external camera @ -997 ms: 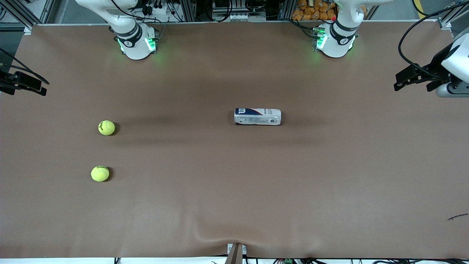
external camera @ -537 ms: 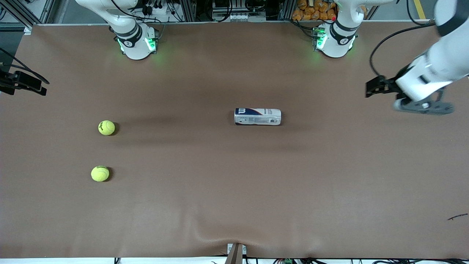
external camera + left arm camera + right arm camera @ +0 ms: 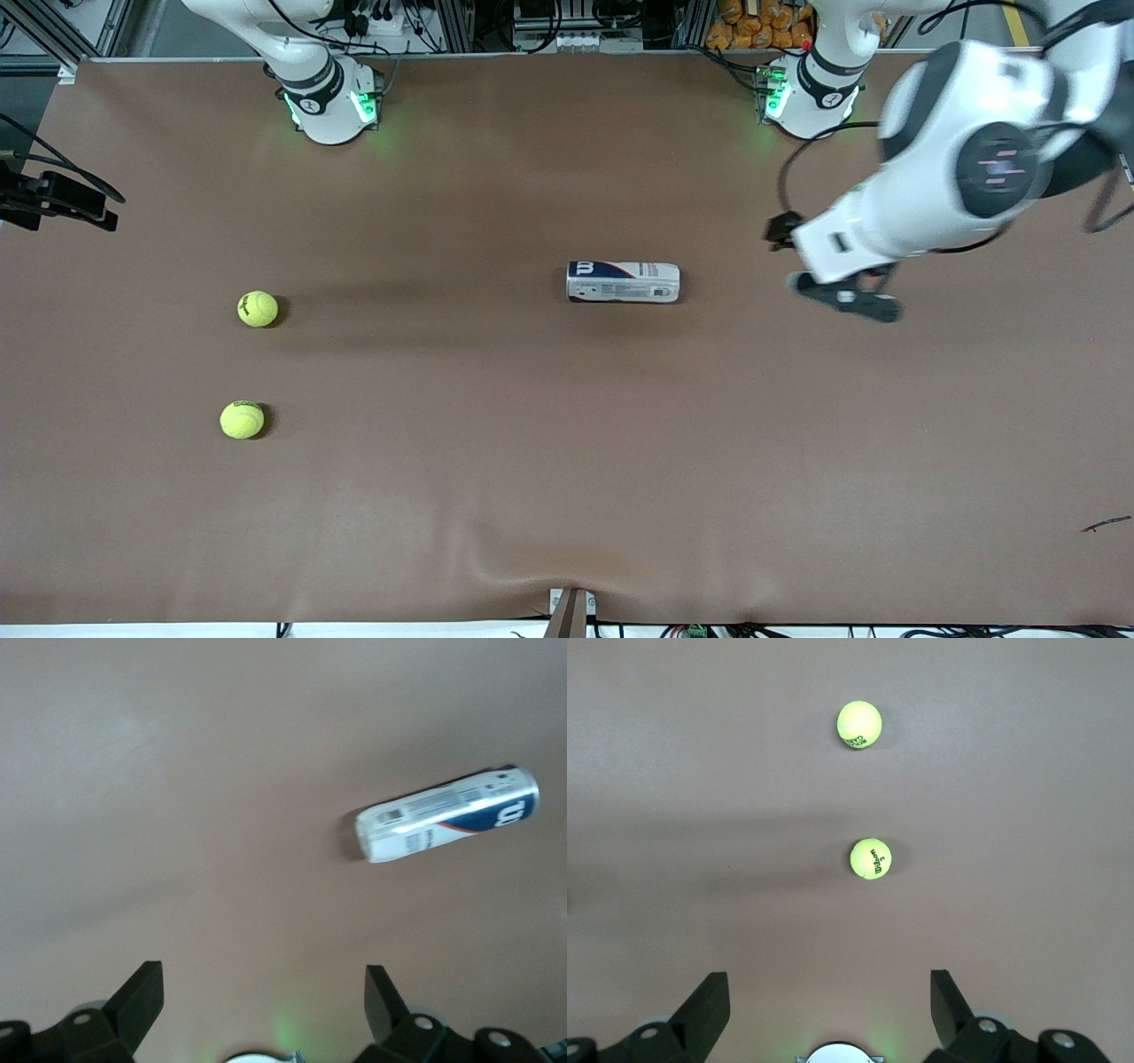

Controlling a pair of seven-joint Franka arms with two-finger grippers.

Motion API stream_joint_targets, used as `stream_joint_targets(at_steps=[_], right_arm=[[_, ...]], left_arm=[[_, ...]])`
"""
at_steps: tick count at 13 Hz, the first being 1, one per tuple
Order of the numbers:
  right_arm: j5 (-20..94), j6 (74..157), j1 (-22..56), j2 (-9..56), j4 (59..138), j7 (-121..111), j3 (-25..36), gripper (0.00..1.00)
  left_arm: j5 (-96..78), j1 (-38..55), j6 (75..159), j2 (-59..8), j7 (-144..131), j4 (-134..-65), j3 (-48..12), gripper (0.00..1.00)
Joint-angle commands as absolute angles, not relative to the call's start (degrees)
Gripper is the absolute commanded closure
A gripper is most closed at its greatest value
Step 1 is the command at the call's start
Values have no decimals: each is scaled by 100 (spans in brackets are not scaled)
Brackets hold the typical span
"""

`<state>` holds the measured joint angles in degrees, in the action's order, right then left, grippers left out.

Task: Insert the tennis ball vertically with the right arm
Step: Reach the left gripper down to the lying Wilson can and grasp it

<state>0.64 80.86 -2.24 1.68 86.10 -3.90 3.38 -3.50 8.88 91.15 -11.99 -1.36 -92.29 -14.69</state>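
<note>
Tennis balls [image 3: 258,308] [image 3: 242,419]: two, loose on counter [image 3: 567,496], right arm's end. Can [image 3: 623,282]: lying flat, mid-counter. Right end effector [image 3: 830,1010]: open, empty. Left end effector [image 3: 264,999]: open, near can. Insertion not begun.

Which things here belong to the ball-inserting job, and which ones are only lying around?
For the job:
- two tennis balls, toward the right arm's end of the table
- can, lying on its side mid-table
- right gripper, jaws open, over the balls
- left gripper, jaws open, over the table near the can

Lying about:
- small dark scrap near the table's edge
</note>
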Motion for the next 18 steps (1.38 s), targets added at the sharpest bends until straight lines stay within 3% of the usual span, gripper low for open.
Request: stream_joint_targets(at_steps=[1, 7, 11, 15, 18], right_arm=[[-35, 8112, -185, 167, 8657, -440, 308, 0], [-44, 8331, -105, 281, 8841, -440, 316, 0], [-35, 8744, -88, 272, 9324, -448, 316, 0], [-35, 9701, 26, 281, 10018, -439, 308, 0], [-44, 9764, -9, 307, 10116, -457, 316, 0]], left_arm=[[-159, 1457, 9360, -1589, -88, -9035, -1459, 0], [158, 2424, 10370, -2372, 1552, -9035, -1494, 0], [631, 2557, 11073, -2934, 3188, -9070, -1494, 0], [1265, 3111, 11318, -3128, 3200, -9289, -1503, 0], [1283, 3102, 11768, -3059, 3269, -9676, -1564, 0]])
